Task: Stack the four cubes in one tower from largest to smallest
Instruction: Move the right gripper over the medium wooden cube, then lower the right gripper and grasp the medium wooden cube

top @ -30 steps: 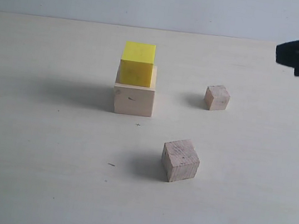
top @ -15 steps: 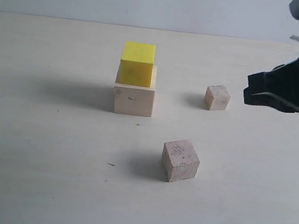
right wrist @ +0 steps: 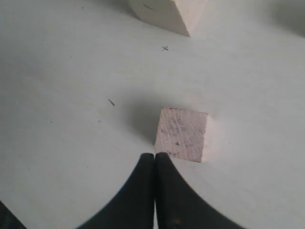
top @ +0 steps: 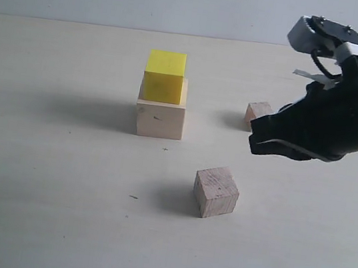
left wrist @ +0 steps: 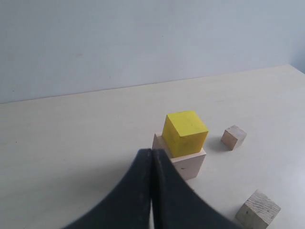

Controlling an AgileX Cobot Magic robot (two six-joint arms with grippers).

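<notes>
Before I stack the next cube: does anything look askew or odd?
Only slightly: the yellow cube sits a little off-centre on the largest cube. The medium cube and smallest cube lie flat, apart.

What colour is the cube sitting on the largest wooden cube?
Bright yellow. The yellow cube on the largest cube shows best in the left wrist view.

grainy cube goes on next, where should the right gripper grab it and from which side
Two opposite side faces of the grainy cube, from straight above. It sits flat on the table, all sides free, turned slightly, so the right gripper, now shut, should open and rotate to match.
</notes>
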